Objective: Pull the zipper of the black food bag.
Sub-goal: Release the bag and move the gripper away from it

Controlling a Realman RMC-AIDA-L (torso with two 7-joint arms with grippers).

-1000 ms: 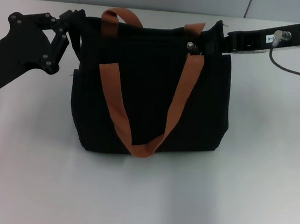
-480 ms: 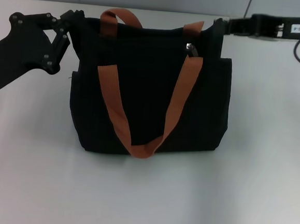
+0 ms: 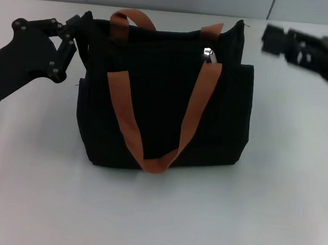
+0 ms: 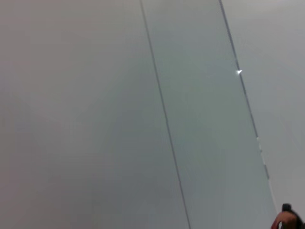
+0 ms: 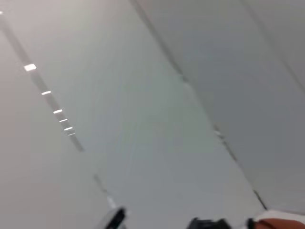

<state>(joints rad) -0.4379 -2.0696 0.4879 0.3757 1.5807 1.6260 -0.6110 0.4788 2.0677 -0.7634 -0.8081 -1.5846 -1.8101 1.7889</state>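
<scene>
- Black left gripper (image 3: 79,28) sits at the upper left corner of the black food bag (image 3: 165,108), apparently pinching the fabric there; its jaws are hidden, so I cannot tell their state.
- Right gripper (image 3: 271,39) hovers apart from the bag's right end; its jaw opening is unclear.
- Silver zipper (image 3: 210,53) pull lies near the right end of the top line, which runs left to right across the worktop (image 3: 157,213).
- Judged step: bracing, with the pull ungrasped. Next, the left gripper must let go of the bag.
</scene>
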